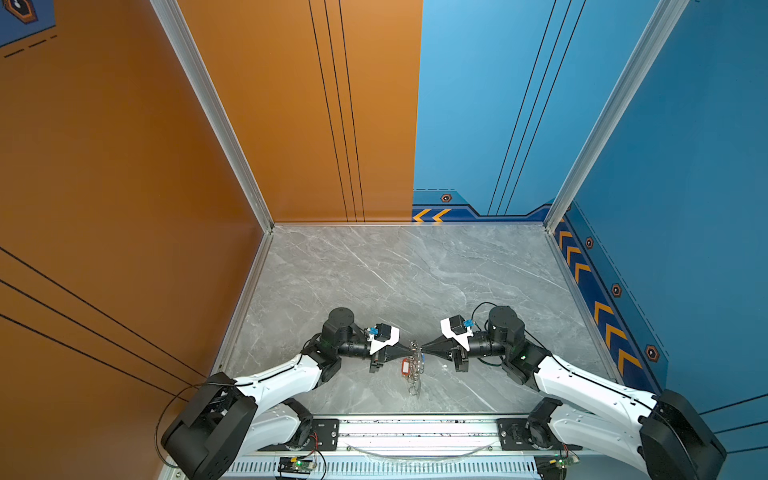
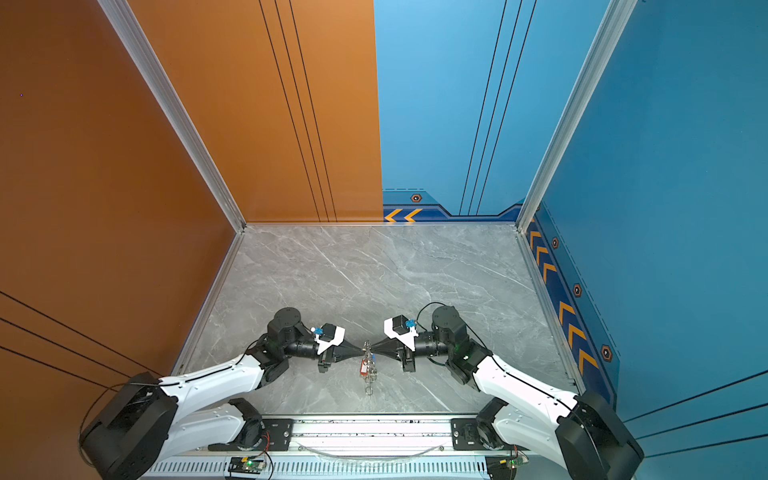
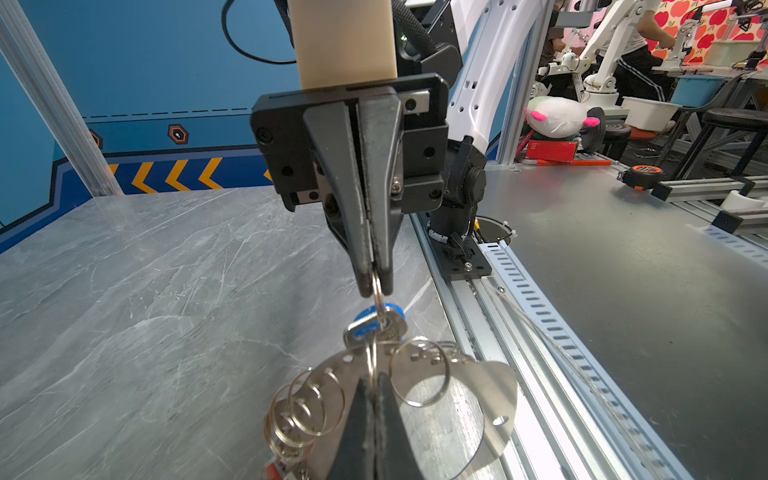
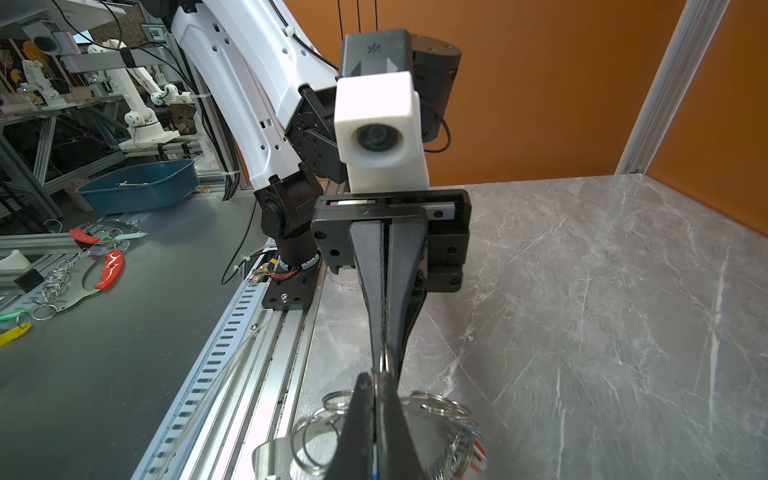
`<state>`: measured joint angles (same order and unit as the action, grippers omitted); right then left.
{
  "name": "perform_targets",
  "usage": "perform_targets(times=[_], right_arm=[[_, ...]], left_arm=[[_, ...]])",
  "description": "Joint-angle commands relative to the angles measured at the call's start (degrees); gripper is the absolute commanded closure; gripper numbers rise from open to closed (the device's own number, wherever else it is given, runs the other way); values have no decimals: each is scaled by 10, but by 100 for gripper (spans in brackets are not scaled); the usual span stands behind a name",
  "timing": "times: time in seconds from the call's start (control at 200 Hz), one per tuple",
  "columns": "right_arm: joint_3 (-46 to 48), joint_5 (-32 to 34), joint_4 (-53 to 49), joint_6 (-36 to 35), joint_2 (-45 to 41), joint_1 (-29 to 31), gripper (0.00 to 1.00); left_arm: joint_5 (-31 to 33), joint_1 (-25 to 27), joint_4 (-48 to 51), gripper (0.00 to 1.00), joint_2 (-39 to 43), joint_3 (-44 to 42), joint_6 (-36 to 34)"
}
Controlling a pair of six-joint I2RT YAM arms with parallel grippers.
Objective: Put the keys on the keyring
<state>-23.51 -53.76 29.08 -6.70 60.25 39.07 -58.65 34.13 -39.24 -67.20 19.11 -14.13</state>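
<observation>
1 keyring (image 3: 494, 386), 1 blue-tag key (image 3: 374, 326), 1 red tag (image 1: 405, 368) seen

two matching arms here: left arm (image 1: 282, 376) and right arm (image 1: 582, 382) in glossy white shells dotted with small holes, black joints between, big black housings (image 1: 208, 428) at the near ends. thin black cable (image 1: 166, 411) loops off the left one. right gripper (image 3: 376, 286) shows dark grey wedge fingers (image 3: 338, 166) on a black block with small screws; left gripper (image 4: 384, 361) the same, under a white boxy camera housing (image 4: 380, 133) with a round dark lens.
</observation>
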Motion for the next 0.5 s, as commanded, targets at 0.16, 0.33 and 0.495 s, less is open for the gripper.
perform_targets(times=[0.16,0.33,0.495], right_arm=[[-9,9,-12,-10,-21,-3,100],[-9,13,-14,-11,-25,-4,100],[-13,21,-13,-12,-7,0,100]], left_arm=[[-21,-2,7,100,2,3,1],[-24,1,7,100,5,2,1],[-24,2,7,100,13,0,2]])
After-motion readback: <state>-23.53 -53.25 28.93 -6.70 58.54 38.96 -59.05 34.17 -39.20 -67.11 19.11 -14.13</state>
